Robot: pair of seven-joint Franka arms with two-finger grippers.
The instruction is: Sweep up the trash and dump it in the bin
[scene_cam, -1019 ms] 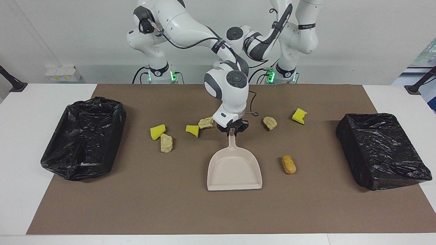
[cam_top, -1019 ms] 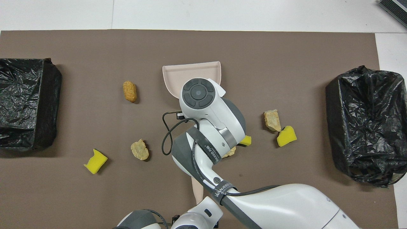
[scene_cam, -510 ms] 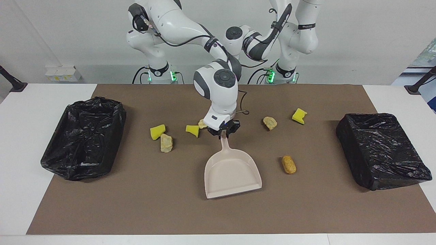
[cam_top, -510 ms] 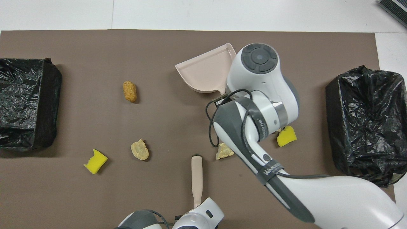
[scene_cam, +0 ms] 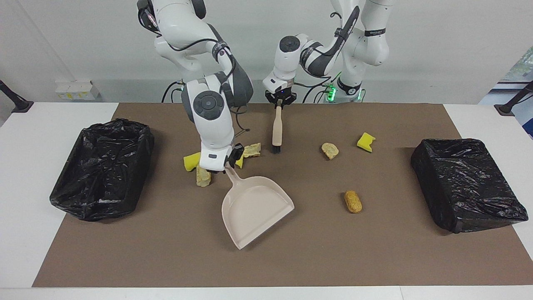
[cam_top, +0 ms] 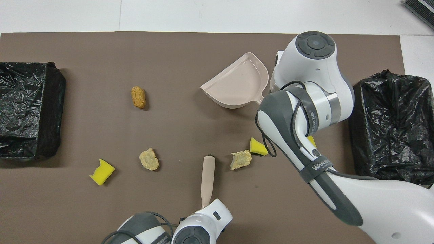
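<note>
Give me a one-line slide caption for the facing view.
Right gripper holds the dustpan by its handle, left gripper holds the brush, trash scattered between.

White table (scene_cam: pixel 25 175) with a big brown mat (scene_cam: pixel 374 258) on top, plain white wall (scene_cam: pixel 437 50) (a bit grey), small white box (scene_cam: pixel 75 90) by the wall, bit of window (scene_cam: pixel 522 62) at the edge

three yellow sponge wedges (scene_cam: pixel 365 141), three pale crumbly chunks (scene_cam: pixel 330 150), one golden-brown lump (scene_cam: pixel 352 201), two black-lined bins (scene_cam: pixel 466 183), one dustpan (scene_cam: pixel 254 208), one brush (scene_cam: pixel 277 129).
</note>
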